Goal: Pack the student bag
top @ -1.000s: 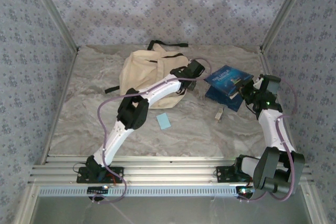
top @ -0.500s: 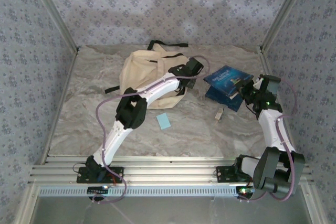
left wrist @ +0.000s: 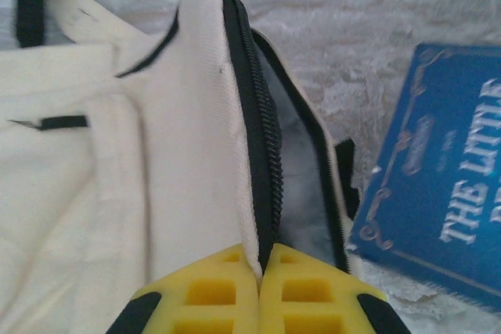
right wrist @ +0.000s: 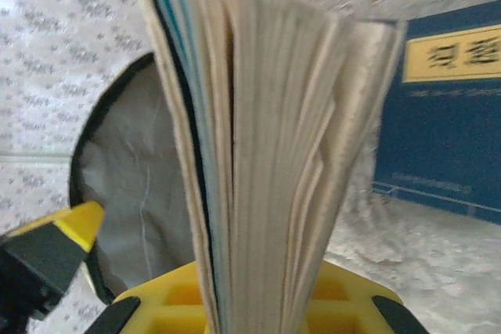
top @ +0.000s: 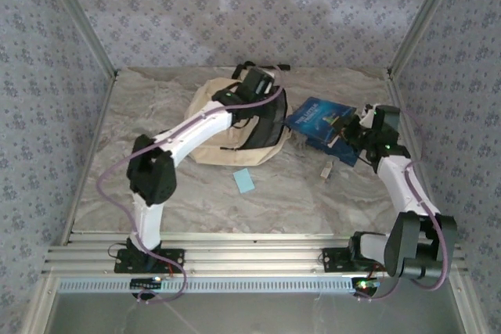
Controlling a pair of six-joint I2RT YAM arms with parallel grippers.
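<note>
**Bag mouth held open for the book**

Left wrist: my left claw [left wrist: 262,271] is clenched on the zip rim of the student bag [left wrist: 180,154]. The fabric looks limp and light and would probably sag, so I judge the firmer zip edge the best place to hold.

Right wrist: my right claw [right wrist: 250,303] grasps a blue book [right wrist: 258,138] on edge, facing the bag's grey lining.

Top external: the bag lies at the far middle of the surface [top: 156,185]. Compared with a second ago, its rim is raised, its mouth gapes, and the book sits nearer.
</note>
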